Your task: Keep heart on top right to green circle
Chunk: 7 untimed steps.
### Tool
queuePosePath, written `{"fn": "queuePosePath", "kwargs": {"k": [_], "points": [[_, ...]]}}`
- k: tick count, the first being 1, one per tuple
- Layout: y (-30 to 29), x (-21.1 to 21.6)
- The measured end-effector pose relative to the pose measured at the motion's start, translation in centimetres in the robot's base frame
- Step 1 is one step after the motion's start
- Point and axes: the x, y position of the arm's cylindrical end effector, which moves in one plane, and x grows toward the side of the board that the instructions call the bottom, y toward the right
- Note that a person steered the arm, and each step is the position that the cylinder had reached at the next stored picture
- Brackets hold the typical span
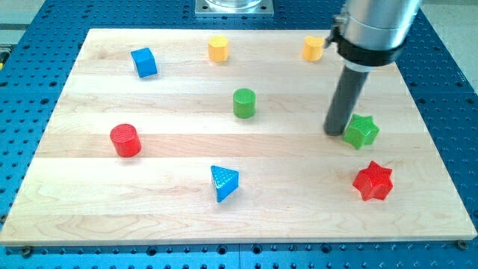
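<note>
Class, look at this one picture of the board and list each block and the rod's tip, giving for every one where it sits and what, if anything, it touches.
my tip: down on the board, against the green star's left side
green star: touching my tip
red star: free, lower right
green circle: free, centre
yellow heart: free, top right
yellow block: free, top middle
blue cube: free, top left
red cylinder: free, left
blue triangle: free, bottom middle

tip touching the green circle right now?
No. My tip sits beside the green star, well to the view's right of the green circle.
</note>
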Motion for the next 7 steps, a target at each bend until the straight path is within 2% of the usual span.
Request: {"fn": "queuePosePath", "kwargs": {"k": [1,3,4,5,6,7], "points": [[3.1,-2.9],[2.9,5.1],[-3.9,1.8],[-6.3,-3.4],[1.4,-11.9],[6.1,-21.8]]}}
